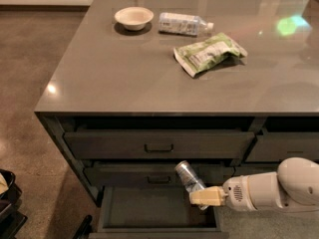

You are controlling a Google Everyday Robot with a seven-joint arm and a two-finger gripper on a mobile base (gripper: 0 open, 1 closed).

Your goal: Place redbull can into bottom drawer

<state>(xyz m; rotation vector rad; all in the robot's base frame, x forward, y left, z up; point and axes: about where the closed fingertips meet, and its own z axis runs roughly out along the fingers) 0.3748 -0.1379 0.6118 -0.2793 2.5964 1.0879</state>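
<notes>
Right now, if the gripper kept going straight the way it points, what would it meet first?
The gripper, shut on the redbull can, points left over the open bottom drawer. The way across looks free; first contact would probably be the drawer's floor.

Only one camera here, parked high up in front of the counter (pixel 124 78) and angled down at its drawer fronts, near enough that the gripper (pixel 199 197) clutching the redbull can (pixel 188 176) sits low in frame, bottom drawer (pixel 149 209) just below it, the top stretching away beyond it.
</notes>
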